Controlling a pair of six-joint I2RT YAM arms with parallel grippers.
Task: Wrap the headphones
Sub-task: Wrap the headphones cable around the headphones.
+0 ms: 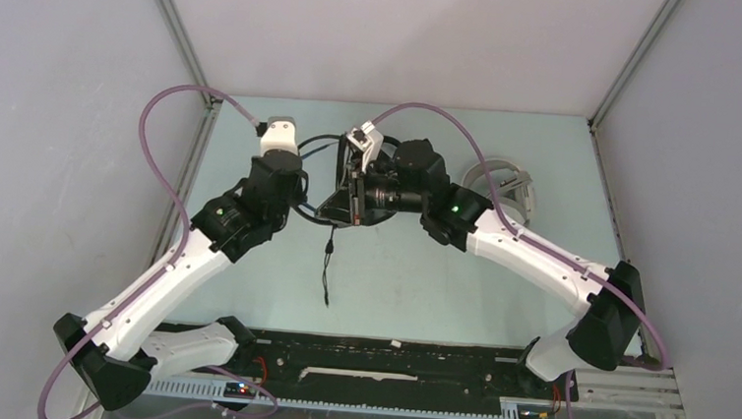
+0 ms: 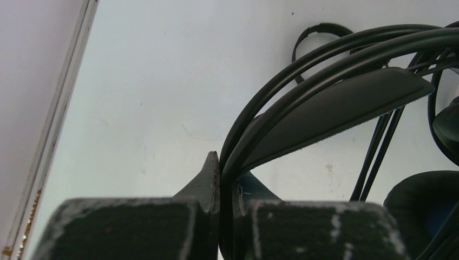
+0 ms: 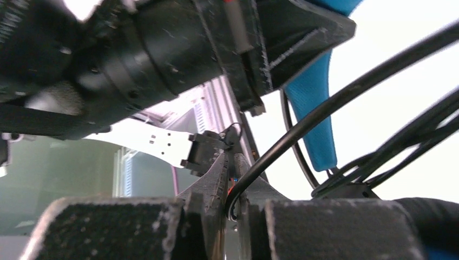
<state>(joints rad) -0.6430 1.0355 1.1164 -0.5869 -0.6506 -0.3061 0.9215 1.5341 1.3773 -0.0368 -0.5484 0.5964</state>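
The bulkier black headphones (image 1: 342, 208) hang between both arms above the middle of the table. My left gripper (image 2: 227, 168) is shut on the thin black headband wires, just below the padded band (image 2: 335, 108). One ear cushion (image 2: 422, 211) shows at the lower right of that view. My right gripper (image 3: 231, 162) is shut on the headphones' black cable (image 3: 303, 127). The blue headband lining (image 3: 314, 108) runs just behind it. The cable's loose end (image 1: 327, 261) dangles toward the table's front. The left gripper's jaws are hidden in the top view.
A white headset (image 1: 507, 185) lies at the back right, partly behind the right arm. A thin black loop (image 2: 319, 30) hangs in the air with the held headphones. Metal frame posts and grey walls close in the left, right and back sides.
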